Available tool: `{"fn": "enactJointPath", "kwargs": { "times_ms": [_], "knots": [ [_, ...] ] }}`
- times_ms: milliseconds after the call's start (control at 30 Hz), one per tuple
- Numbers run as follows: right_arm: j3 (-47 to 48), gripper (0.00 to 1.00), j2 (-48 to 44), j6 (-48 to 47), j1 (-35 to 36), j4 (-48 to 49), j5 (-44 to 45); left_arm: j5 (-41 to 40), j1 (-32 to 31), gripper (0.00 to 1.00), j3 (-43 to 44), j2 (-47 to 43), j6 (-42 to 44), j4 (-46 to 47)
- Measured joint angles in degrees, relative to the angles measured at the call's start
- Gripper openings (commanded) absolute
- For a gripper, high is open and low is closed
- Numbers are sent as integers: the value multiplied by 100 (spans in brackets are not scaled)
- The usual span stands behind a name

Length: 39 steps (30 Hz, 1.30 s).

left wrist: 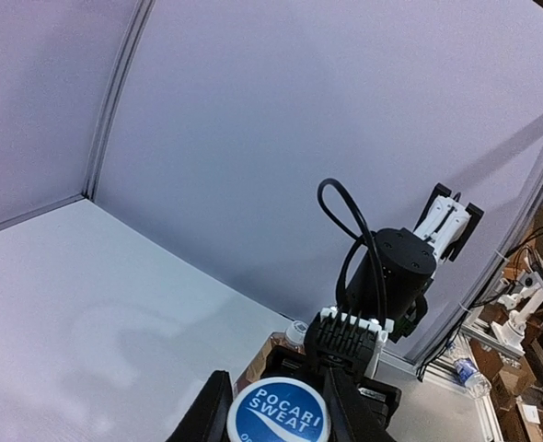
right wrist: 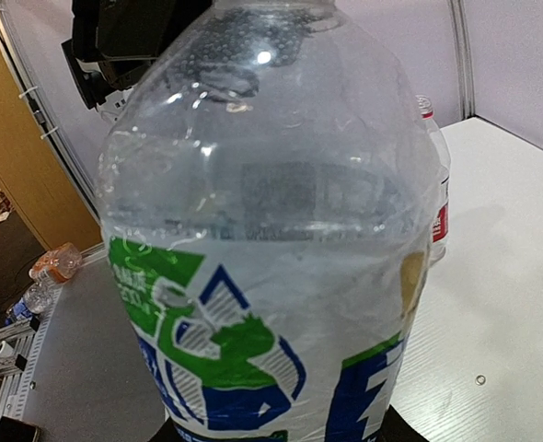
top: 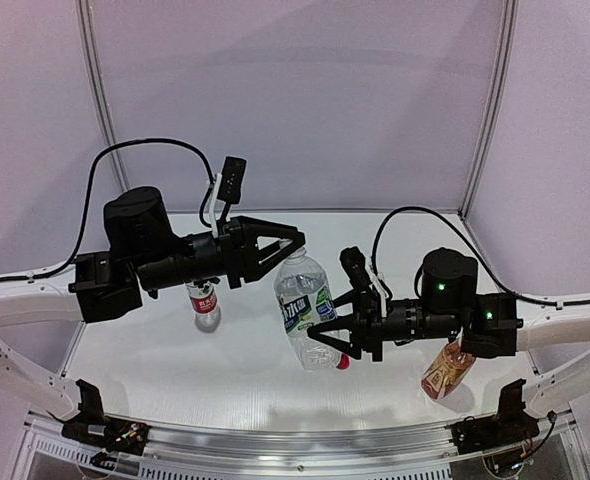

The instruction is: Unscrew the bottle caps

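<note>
Blue-and-white round plastic screw cap, printed POCARI SWEAT, sits on top of the clear plastic bottle with the green-blue label. It lies right between the two black fingers of the left gripper. In the left wrist view both fingers press against its rim, one on each side, so the gripper is closed on the cap. The bottle is off the white table and tilted, neck toward the left arm. The right gripper is clamped around the bottle's lower body.

From above, the cap itself is hidden under the left gripper's fingertips. In the right wrist view the bottle fills nearly the whole picture, so the right fingers and the bottle's base are cut off there.

The clear plastic bottle with the red label stands upright on the table beneath the left arm, which covers its top. The amber drink bottle with the red-gold label stands under the right arm, partly covered by it. The left wrist view shows a small white round cap on its neck. A small red round piece lies just beside the held bottle's base, and it is too small to tell whether it is a cap.
</note>
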Motion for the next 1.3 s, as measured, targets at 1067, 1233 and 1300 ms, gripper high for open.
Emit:
{"fn": "enactJointPath", "kwargs": {
  "times_ms": [1067, 1233, 1300],
  "knots": [
    [68, 0, 37, -9, 7, -905, 2334, -4618, -1246, 59, 1899, 1705, -942, -2015],
    [70, 0, 37, -4, 7, -905, 2352, -4575, -1366, 78, 1902, 1637, -804, -2076],
    [76, 0, 37, 4, 4, -898, 2380, -4605, -1493, 84, 1899, 1523, -693, -2149]
  ]
}}
